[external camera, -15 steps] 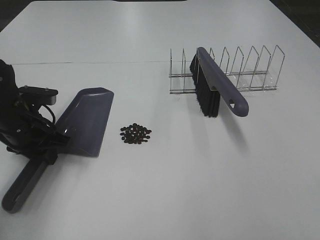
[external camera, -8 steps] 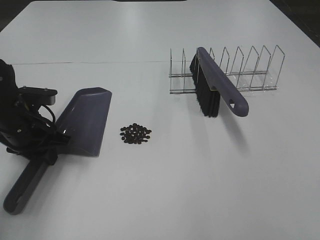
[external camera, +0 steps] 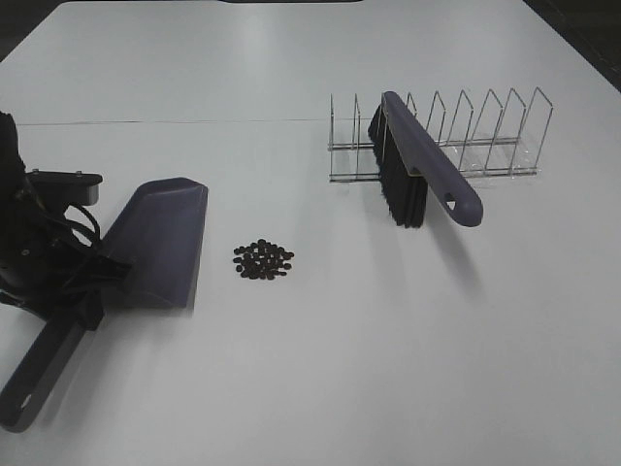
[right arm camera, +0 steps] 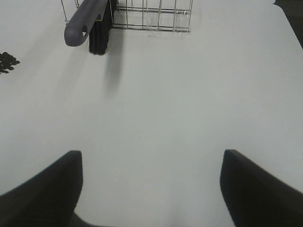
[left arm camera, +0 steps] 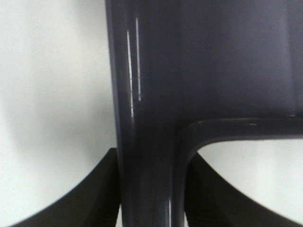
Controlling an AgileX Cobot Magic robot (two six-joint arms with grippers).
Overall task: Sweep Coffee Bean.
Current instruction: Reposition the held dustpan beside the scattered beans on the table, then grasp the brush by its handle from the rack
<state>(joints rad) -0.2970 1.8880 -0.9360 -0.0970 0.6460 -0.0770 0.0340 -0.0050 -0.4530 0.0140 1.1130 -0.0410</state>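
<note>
A small cluster of dark coffee beans [external camera: 263, 260] lies on the white table, and its edge shows in the right wrist view [right arm camera: 6, 61]. My left gripper [external camera: 85, 291] is shut on the handle of a grey-purple dustpan [external camera: 158, 243], which is tilted with its pan lifted, left of the beans; the handle [left arm camera: 151, 118] fills the left wrist view between the fingers [left arm camera: 90, 198]. A grey-purple brush [external camera: 419, 170] with black bristles leans in the wire rack [external camera: 485, 136], also in the right wrist view [right arm camera: 90, 23]. My right gripper [right arm camera: 151, 189] is open and empty above bare table.
The wire rack [right arm camera: 151, 19] stands at the back right with several empty slots. The dustpan's long handle [external camera: 39, 374] reaches toward the front left table edge. A thin seam line [external camera: 194, 121] crosses the table behind the dustpan.
My left gripper has moved the dustpan slightly left and toward the front, and the pan has tipped up. Beans, brush and rack have not moved.
</note>
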